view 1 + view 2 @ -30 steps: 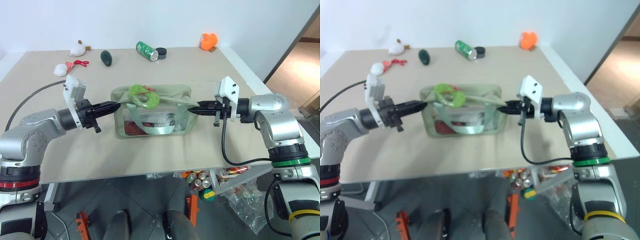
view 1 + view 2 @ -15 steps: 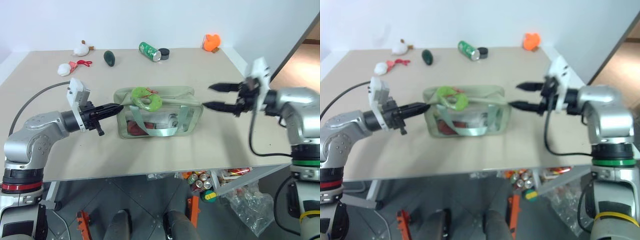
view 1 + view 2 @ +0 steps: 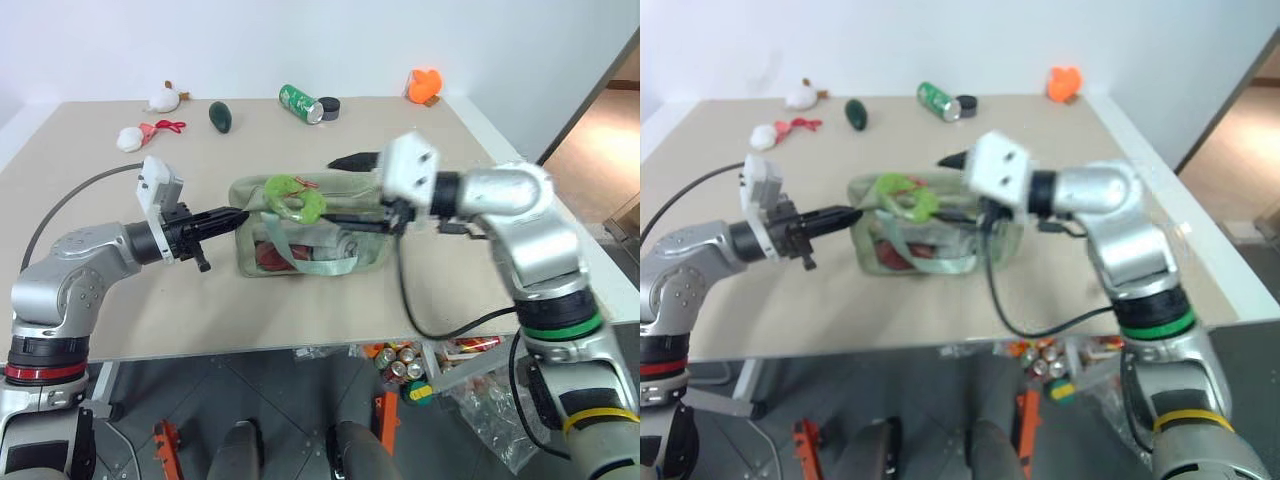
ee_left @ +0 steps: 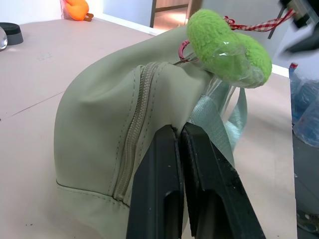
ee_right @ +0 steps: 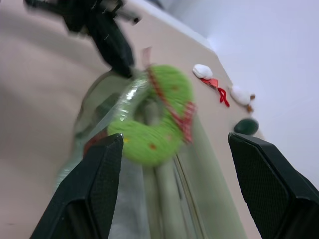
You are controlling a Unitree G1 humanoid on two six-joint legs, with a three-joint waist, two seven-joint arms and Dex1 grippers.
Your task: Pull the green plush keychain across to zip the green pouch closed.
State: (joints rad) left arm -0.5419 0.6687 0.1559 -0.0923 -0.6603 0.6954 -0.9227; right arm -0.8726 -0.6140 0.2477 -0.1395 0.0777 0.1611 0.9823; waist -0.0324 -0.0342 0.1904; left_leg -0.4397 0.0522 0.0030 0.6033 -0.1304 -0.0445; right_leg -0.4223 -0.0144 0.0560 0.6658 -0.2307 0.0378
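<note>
Head views: pouch sits mid-bench, nearer the front edge than the back, keychain lying on top toward its left end. Left gripper has fingers together, pinching the pouch's left end. Right gripper comes in above the pouch's right half, fingers spread wide, holding nothing, one finger over the far side and the other low along the top. Risk: the wide fingers close on pouch fabric or a handle strap instead of the keychain, so the zipper never moves.

Left wrist view: fingers shut tight on a fold of the pouch end beside the zipper; keychain hangs just beyond on its ring. Risk: the pinch is small, so a hard pull may tear the fabric out of it and the whole pouch slides across the bench rather than zipping. Zipper teeth curve at this end, so the slider could jam.

Right wrist view: both fingers well apart, keychain at the left one's tip but not yet touched, red-check ribbon across it. Risk: closing on the ribbon or just the soft plush edge gives a weak hold that slips off; the plush squashes, so the pull may stretch the cord rather than drag the slider. View is blurred, so the exact gap is unclear.
</note>
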